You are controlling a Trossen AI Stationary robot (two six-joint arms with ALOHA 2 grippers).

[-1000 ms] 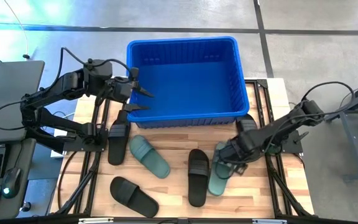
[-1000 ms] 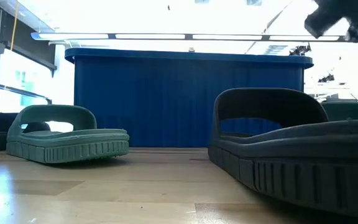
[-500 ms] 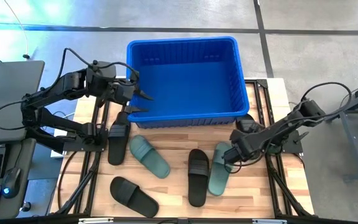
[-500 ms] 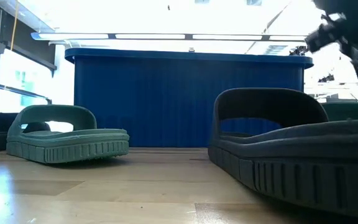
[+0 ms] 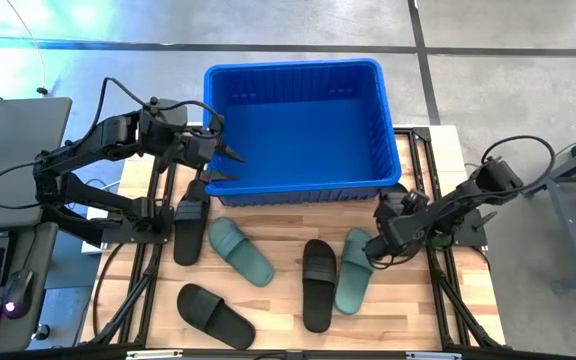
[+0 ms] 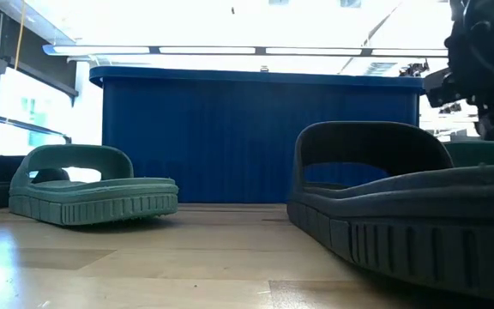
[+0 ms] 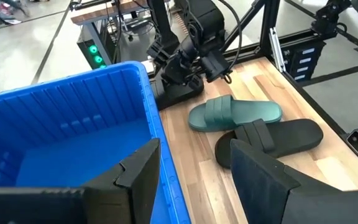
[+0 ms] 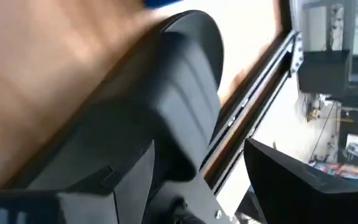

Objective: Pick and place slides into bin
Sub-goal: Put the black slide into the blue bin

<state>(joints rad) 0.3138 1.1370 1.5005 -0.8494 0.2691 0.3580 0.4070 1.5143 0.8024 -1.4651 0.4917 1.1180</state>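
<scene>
The blue bin stands at the table's far middle. Several slides lie flat on their soles in front of it: black ones and green ones. One more black slide lies by the bin's right front corner, partly under my right arm. My right gripper is open and low over it, a finger showing on either side of its strap; touch does not show. My left gripper hangs open over the bin's left front corner, holding nothing.
A black metal rail runs along the table's right edge, close beside the black slide under my right gripper. In the low view a black slide fills the near right and a green one sits left, with the bin wall behind.
My right gripper has come down and turned at the wrist, shifting from above the right green slide toward the black slide at the bin's right front corner. It stays open. No slide has moved.
</scene>
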